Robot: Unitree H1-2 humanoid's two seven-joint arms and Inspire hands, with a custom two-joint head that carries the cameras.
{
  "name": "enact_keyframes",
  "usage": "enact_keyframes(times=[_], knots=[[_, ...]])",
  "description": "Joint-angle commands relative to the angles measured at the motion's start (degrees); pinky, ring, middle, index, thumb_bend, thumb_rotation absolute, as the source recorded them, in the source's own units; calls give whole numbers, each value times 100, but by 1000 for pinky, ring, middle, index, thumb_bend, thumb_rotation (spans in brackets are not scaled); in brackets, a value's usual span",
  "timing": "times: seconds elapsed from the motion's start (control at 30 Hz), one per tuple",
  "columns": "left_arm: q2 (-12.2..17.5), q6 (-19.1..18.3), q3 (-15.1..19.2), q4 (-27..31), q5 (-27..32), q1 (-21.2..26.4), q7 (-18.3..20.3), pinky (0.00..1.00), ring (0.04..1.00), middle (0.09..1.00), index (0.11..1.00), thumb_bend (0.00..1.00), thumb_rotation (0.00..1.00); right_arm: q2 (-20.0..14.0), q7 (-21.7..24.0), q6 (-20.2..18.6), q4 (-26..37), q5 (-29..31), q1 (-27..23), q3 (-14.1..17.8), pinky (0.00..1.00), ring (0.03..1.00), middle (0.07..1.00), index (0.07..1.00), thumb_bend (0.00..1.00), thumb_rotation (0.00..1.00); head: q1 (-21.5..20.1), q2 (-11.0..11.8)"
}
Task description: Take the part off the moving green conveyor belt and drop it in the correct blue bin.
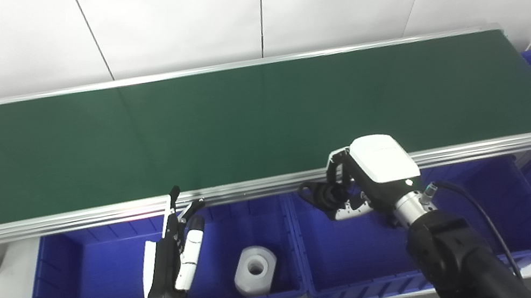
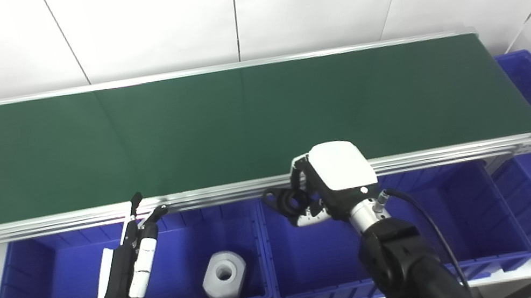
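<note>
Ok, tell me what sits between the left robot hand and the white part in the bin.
Nothing: only bare blue floor of the left bin separates the left robot hand from the white part, clearest in the left eye view.

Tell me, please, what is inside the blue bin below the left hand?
The blue bin holds one white part with a round hole, near its right wall. The left hand and its arm hang over the bin's middle, hiding some of the floor there.
</note>
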State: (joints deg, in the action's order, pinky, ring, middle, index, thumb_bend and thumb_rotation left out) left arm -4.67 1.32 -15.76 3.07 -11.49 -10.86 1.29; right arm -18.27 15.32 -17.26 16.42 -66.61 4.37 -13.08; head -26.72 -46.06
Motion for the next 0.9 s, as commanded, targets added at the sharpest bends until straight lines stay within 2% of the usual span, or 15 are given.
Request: enact_keyframes(times=[0.0,0.1,0.2,0.27,0.33,0.37,0.43,0.5,0.57,0.63,0.67,0.8,0.87], knots=[[-36,202,-17,60,95,65,33,1000,919,837,1000,445,920,-106,188,-170,49,-560,-196,-8,189,262,370,490,501,165,12,1],[-41,216,-21,41,118,67,46,1000,922,841,1000,446,917,-83,681,-318,-29,-1203,-277,0,195,274,377,491,509,170,10,27],[-51,174,-34,63,109,57,32,1000,923,843,1000,451,918,-10,1011,-371,-65,-1539,-327,40,208,297,408,495,516,169,23,33],[-55,181,-45,60,112,56,18,1000,920,841,1000,448,921,44,1146,-408,-67,-1659,-346,77,216,311,430,603,764,352,35,33],[-58,203,-52,52,121,54,17,1000,919,840,1000,445,922,93,1528,-418,-79,-1961,-411,68,214,306,424,650,858,437,51,37],[-62,206,-54,52,131,50,19,1000,918,839,1000,450,924,109,1724,-394,-76,-2071,-442,67,250,346,454,683,932,499,59,40],[-72,208,-57,49,138,43,14,1000,914,840,1000,455,924,128,2040,-314,-50,-2194,-483,71,409,482,564,725,990,588,76,43],[-77,217,-66,40,115,40,-2,1000,913,841,1000,454,924,190,2144,-301,2,-2129,-472,129,466,524,611,739,997,604,96,46],[-78,219,-79,30,82,41,-15,1000,909,839,1000,453,927,233,2149,-291,54,-1935,-441,193,614,664,737,766,1000,634,111,47],[-81,214,-89,20,50,42,-28,1000,908,838,1000,453,938,261,2235,-276,114,-1786,-424,242,758,768,806,795,1000,691,120,55],[-91,202,-90,23,52,40,-32,1000,908,838,1000,454,939,282,2282,-277,154,-1728,-412,262,795,792,824,806,1000,707,123,58],[-100,218,-113,6,16,46,-51,1000,908,840,1000,454,945,365,2368,-282,323,-1569,-354,308,834,812,840,829,1000,745,162,85],[-98,247,-125,-22,-17,49,-70,998,905,842,1000,453,954,444,2248,-276,442,-1344,-281,364,830,810,835,829,1000,747,210,110]])
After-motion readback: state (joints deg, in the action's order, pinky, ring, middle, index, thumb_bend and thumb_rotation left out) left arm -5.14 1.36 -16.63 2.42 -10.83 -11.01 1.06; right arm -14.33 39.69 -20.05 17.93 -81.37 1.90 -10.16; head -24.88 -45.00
